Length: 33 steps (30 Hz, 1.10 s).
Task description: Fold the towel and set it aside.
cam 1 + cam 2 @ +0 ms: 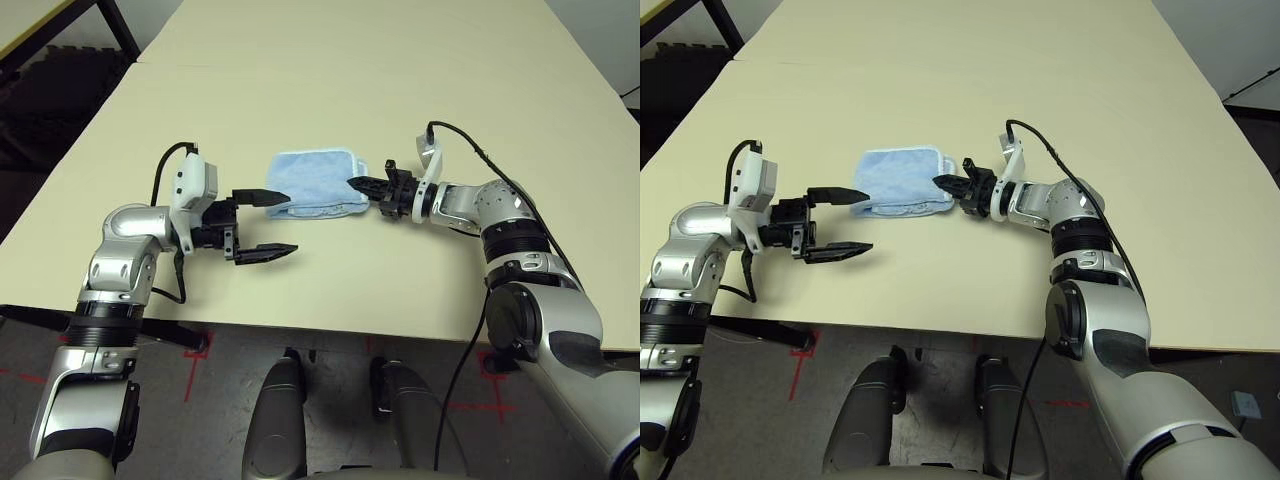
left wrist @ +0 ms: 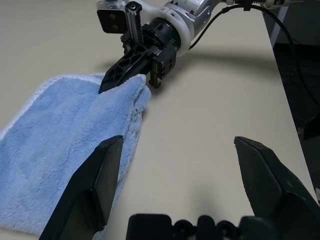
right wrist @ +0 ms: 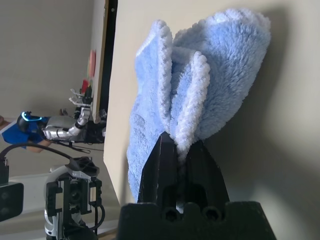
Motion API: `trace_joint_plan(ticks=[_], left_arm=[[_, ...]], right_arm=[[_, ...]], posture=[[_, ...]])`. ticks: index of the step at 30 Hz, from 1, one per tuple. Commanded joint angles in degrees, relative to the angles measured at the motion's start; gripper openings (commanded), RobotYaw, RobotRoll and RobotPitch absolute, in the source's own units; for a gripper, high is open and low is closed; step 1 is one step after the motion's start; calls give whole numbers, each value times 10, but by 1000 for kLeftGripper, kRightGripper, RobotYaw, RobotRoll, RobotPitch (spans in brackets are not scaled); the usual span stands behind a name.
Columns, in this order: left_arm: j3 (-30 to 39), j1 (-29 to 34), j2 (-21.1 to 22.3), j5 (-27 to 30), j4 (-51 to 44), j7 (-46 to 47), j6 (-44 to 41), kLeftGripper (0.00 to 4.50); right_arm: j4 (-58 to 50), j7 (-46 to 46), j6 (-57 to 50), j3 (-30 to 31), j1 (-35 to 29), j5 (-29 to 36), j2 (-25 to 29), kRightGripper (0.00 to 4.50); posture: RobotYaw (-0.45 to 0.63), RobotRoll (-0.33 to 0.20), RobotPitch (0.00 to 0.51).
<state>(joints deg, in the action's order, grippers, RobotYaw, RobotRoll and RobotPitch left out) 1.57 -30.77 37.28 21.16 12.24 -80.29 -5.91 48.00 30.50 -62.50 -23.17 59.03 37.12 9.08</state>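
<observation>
The light blue towel (image 1: 315,182) lies folded over on the beige table (image 1: 350,60), between my two grippers. My right gripper (image 1: 352,183) is shut on the towel's white-stitched right edge, and the pinched layers (image 3: 185,125) rise from between its fingers. My left gripper (image 1: 290,222) stands open at the towel's left end. Its far finger (image 2: 102,175) rests at the cloth's edge, and its near finger (image 2: 265,175) is over bare table, nothing held. The left wrist view also shows my right gripper (image 2: 125,70) clamped on the towel's far corner.
The table's front edge (image 1: 330,335) runs just below both forearms. A dark metal frame (image 1: 60,90) stands beyond the table's far left corner. Bare tabletop stretches behind and to the right of the towel.
</observation>
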Motion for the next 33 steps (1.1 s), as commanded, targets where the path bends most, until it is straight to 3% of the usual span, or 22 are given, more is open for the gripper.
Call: trace_joint_plan(ticks=[1,9,20,26,33], left_arm=[[-4,10,7,4,-4,-1,-5,4500],[14,-5,-13,8,19,56,-28,4500],[45,-40,-38,0,90,160,-11,4500],[42,-35,-34,36,70,88,-3,4500],[7,-46,-27,18,82,4,41,4500]], right_arm=[[-1,-10,31,-16,-13,0,14,21],[11,25,210,-52,17,5,35,21],[174,-78,560,-150,82,-4,86,21],[230,-131,659,-169,81,-14,128,21],[257,-148,675,-181,63,-17,162,21]], posture=[[107,0,199],[74,0,196],[41,0,188],[41,0,186],[30,0,185]])
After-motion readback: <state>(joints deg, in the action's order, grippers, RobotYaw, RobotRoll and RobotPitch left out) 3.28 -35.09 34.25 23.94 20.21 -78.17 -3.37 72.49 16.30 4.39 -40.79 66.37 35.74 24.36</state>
